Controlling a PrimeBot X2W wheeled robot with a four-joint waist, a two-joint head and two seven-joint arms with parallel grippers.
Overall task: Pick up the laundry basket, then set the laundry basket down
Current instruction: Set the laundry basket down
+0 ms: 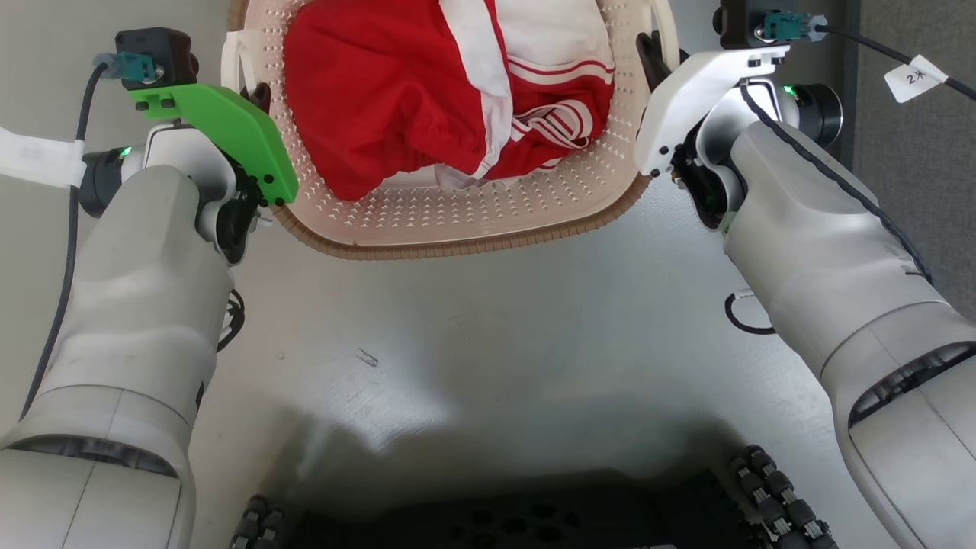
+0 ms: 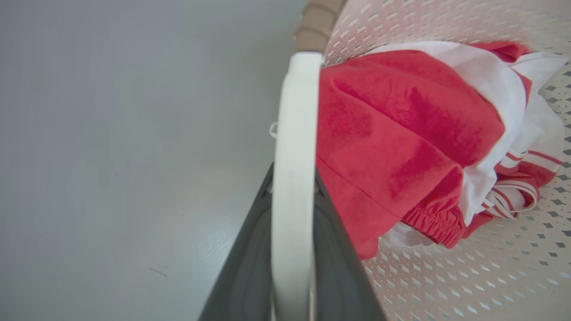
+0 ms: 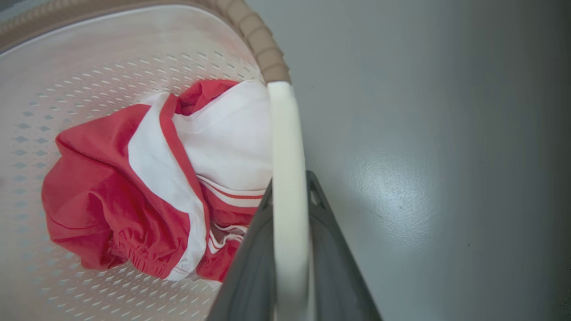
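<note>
Forearms (image 1: 137,305) angled inward; L gripper (image 2: 293,176), R gripper (image 3: 290,183) each clamping laundry basket (image 1: 473,217) handles (image 2: 292,111); prob. off floor.

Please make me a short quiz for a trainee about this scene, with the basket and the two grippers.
1. True or false: the laundry basket is empty.
2. Choose one. What is between the fingers of the left gripper?
A. the brown rim
B. a white side handle
C. a black cable
3. Fill the gap: the right gripper is closed on the basket's other white ______.

Key
1. False: red and white clothes lie in it.
2. B
3. handle
</note>
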